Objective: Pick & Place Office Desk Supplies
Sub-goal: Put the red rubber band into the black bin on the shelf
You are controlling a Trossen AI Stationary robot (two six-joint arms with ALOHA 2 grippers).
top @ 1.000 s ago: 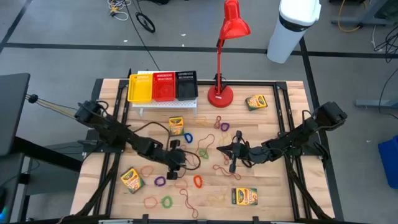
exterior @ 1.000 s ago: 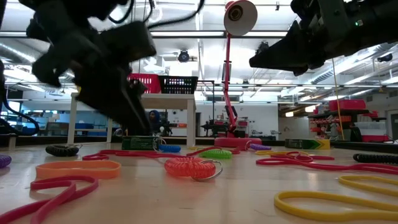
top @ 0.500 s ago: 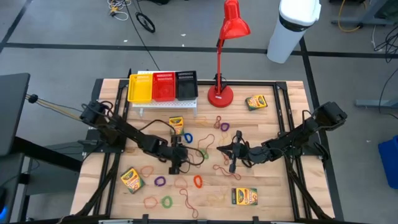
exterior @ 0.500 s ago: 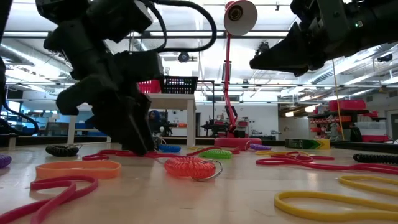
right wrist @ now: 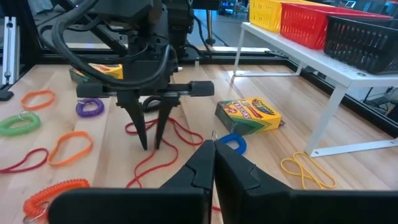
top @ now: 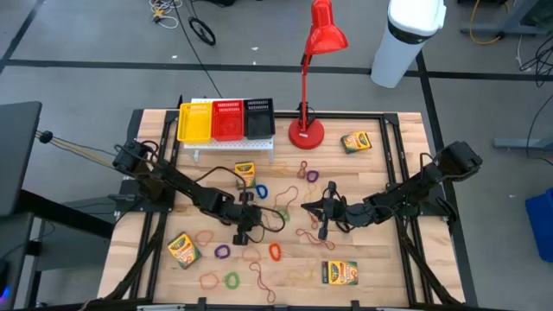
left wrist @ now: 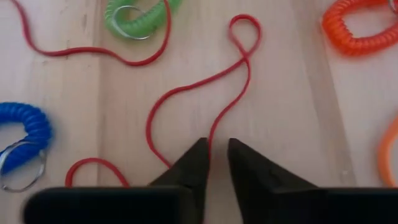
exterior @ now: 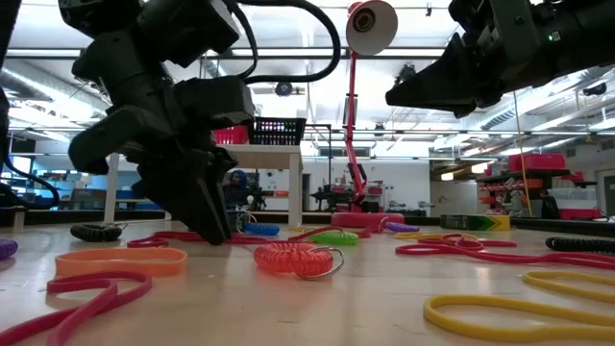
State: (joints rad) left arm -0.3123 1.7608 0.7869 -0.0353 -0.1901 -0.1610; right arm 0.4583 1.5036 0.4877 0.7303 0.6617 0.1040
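From above, the left gripper (top: 245, 226) sits mid-bench over a red band (top: 257, 226); the right gripper (top: 323, 216) hangs nearby, pinched shut on nothing. Level view: the left fingertips (exterior: 213, 231) touch the bench. Left wrist: narrow jaws straddle the band (left wrist: 205, 93), grip unclear. Right wrist: a crayon box (right wrist: 249, 115) lies beside the white rack (right wrist: 323, 68).

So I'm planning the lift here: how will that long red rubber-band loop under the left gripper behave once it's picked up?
Probably floppy: the red loop lies in loose curves and a twist. It looks thin and light, so it should dangle from the left gripper, whose fingers are nearly together around one strand. Its far end lies near the green coil and may drag past it.
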